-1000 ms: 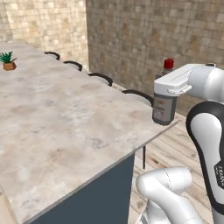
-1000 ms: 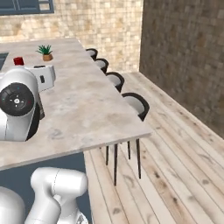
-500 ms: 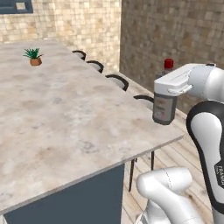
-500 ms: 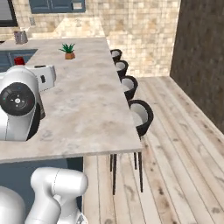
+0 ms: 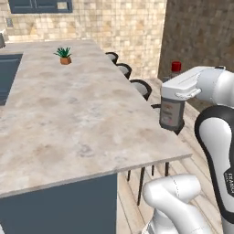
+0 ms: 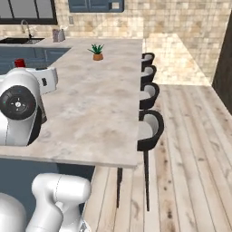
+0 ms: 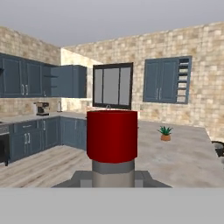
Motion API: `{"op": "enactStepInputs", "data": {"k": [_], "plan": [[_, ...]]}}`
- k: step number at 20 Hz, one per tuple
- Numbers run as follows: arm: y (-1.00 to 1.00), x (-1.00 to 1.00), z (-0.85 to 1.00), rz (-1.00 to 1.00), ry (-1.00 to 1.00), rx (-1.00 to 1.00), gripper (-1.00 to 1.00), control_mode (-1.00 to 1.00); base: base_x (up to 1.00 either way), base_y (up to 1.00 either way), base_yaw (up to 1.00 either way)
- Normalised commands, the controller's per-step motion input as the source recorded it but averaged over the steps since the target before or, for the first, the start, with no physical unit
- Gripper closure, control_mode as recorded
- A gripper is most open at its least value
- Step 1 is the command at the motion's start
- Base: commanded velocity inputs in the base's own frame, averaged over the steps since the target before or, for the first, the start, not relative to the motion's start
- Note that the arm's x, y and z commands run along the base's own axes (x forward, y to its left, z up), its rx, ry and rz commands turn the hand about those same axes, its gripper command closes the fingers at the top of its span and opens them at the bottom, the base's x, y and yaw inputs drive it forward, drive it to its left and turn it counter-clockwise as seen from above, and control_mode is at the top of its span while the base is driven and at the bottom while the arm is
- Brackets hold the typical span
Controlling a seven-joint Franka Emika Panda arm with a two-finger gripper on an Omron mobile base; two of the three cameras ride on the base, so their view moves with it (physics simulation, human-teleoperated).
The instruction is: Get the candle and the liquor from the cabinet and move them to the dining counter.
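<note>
The white arm rises from the lower right of the left base view, its upper link curving over and the hand reaching out level toward the dining counter [image 5: 82,119]. The gripper [image 5: 172,103] is clamped around the liquor [image 5: 172,109], and the bottle hangs upright in that grip, red cap up top, dark body below the white hand. It sits in the air short of the counter's near end, well away from the stool-side edge, its base above the level of the stone top and not touching it.

Over in the right base view, the arm's big round joint blocks nearly everything: only the liquor's red cap [image 6: 19,63] peeks above the white hand at the left. The bottle's body and the fingers are hidden there.

From the hand view, the red cap [image 7: 112,133] looms dead centre with a strip of grey neck beneath it; the fingertips themselves are hard to make out behind the bottle.

The label on the bottle is too blurred to read. A small potted plant [image 5: 64,55] stands toward the counter's far end, well apart from the bottle. Black stools [image 6: 149,127] line the counter's right edge, partly tucked under the top. Blue wall cabinets [image 7: 168,81] show across the room, one with shelves exposed.
</note>
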Motion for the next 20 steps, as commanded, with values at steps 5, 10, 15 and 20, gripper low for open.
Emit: {"op": "enactStepInputs", "data": {"k": [5,10,15,20], "plan": [[0.00,0.00,0.00,0.00,0.00,0.00,1.00,1.00,0.32,-0.54,0.41],[0.00,0.00,0.00,0.00,0.00,0.00,1.00,1.00,0.43,-0.49,0.40],[0.00,0.00,0.00,0.00,0.00,0.00,1.00,1.00,0.53,-0.50,0.38],[-0.36,0.30,-0.43,0.20,0.04,0.05,1.00,-1.00,0.19,-0.23,0.15]]}}
